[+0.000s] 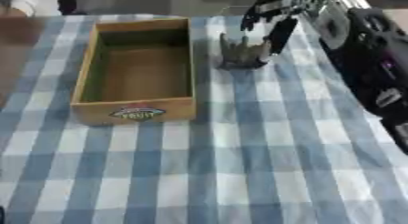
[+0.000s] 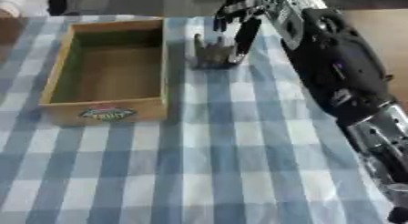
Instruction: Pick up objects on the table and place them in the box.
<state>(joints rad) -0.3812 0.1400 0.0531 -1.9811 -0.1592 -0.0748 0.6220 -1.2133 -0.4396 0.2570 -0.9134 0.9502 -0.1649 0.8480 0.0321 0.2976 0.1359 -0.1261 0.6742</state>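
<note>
My right robot hand [image 1: 275, 22] comes in from the upper right, over the far part of the tabletop [image 1: 239, 164], which is covered in a blue and white checked cloth. Its dark fingers [image 2: 245, 34] hang downward, spread and only slightly bent, and close on nothing. They hang just above and to the right of a small grey object [image 1: 243, 52], and one finger comes down beside its right edge; whether it touches I cannot tell.

The grey object stands on the cloth just to the right of the box [image 1: 137, 73], near the box's far right corner, with a strip of cloth between them. It has several thin prongs pointing upward from a wider base, so its long axis runs roughly sideways. What it is I cannot make out.

The box is a shallow tan tray, open at the top, its long axis running away from me. Its near wall carries an oval label [image 1: 137, 112] with a word I cannot read clearly. Nothing shows inside it.

My right arm [image 2: 339, 77] crosses the right side and hides the tabletop beneath it; the lower part is cut off at the edge. My left robot hand is nowhere in either view.
</note>
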